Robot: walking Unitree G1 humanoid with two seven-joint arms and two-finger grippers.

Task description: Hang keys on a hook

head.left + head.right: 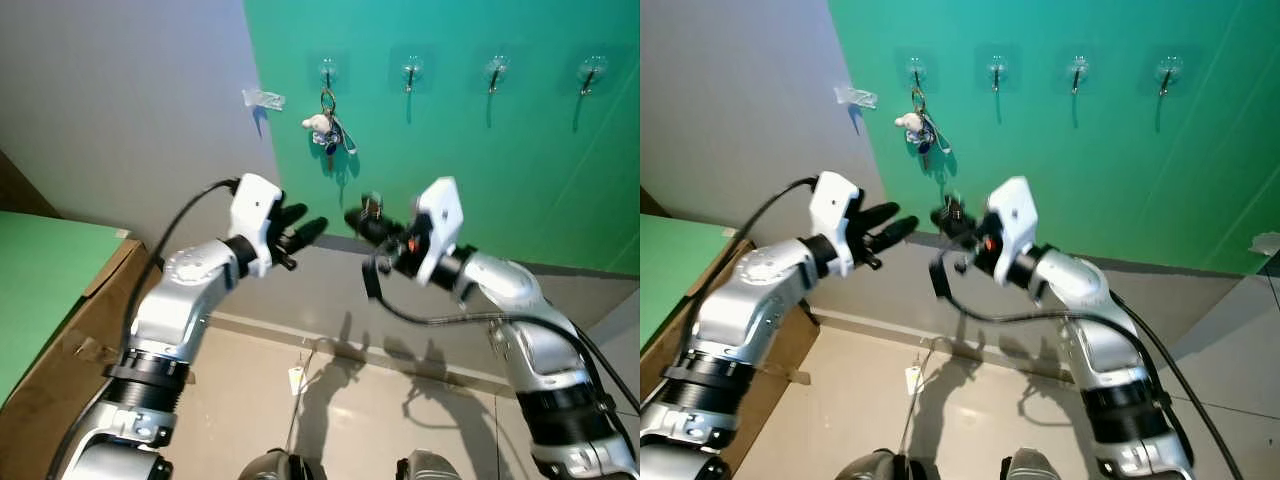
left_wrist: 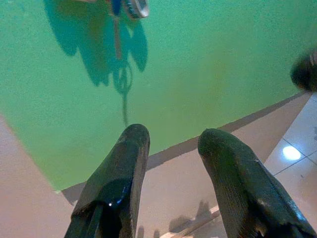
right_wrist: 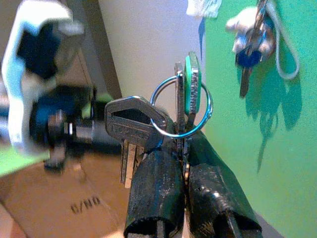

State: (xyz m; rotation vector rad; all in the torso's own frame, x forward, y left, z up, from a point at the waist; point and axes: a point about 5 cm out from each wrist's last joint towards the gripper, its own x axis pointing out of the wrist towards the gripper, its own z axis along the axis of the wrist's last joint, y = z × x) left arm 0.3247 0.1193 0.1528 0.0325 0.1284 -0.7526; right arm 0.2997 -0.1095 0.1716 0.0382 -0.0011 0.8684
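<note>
A bunch of metal keys [image 3: 148, 134] on a thin round ring is pinched between the closed black fingers of the right gripper [image 1: 362, 222], raised before the smooth green wall [image 1: 500, 160]. The left gripper [image 1: 300, 232] is held opposite it, fingers spread. Another key bunch [image 1: 328, 128] is hung on the leftmost hook [image 1: 327, 72].

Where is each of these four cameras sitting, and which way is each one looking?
Left eye view: on the head, facing the green wall with its hooks; both silver arms show.
Right eye view: beside it, same scene.
Left wrist view: on the left arm, looking along the open left gripper at the wall.
Right wrist view: on the right arm, looking along the right gripper pinching a key ring.
Shared: the hung keys appear in all four views.
</note>
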